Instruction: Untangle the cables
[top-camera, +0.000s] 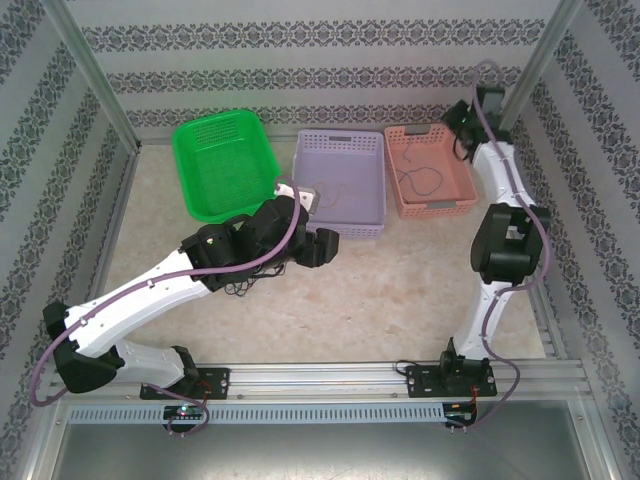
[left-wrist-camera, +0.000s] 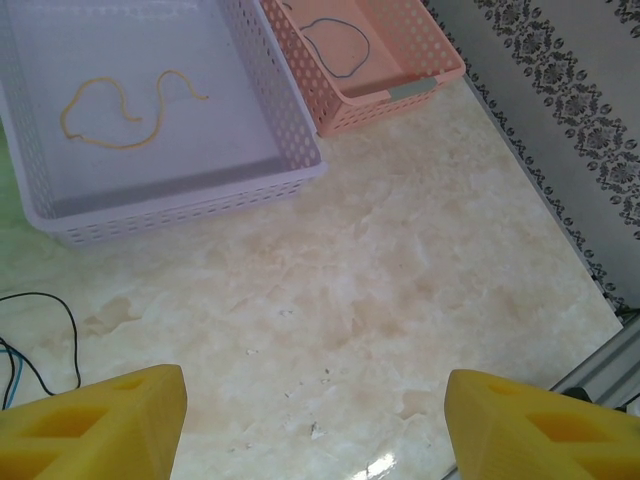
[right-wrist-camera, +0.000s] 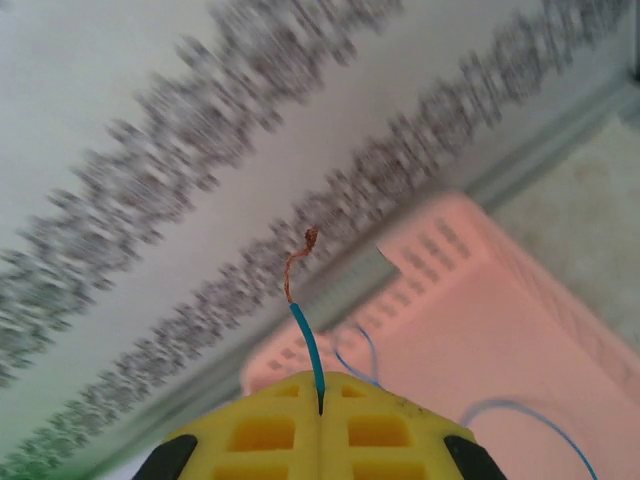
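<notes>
**Right gripper** (right-wrist-camera: 320, 405): jaws together, clamped on one blue cable (right-wrist-camera: 308, 345). Its bare end rises above the fingers, and more blue strand lies below in the pink basket (right-wrist-camera: 500, 330).

**Left gripper** (left-wrist-camera: 315, 420): jaws apart, empty, above the table (left-wrist-camera: 420, 270). A black cable (left-wrist-camera: 75, 340) lies on the table just to its left.

**Purple basket** (left-wrist-camera: 180, 205): holds one pale cable (left-wrist-camera: 120, 115).

**Baskets:** three, counting the green basket (top-camera: 215, 165).

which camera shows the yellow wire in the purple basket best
Left wrist: the yellow wire lies in plain loops on the purple basket floor. Top external gives just a faint squiggle there.
</notes>
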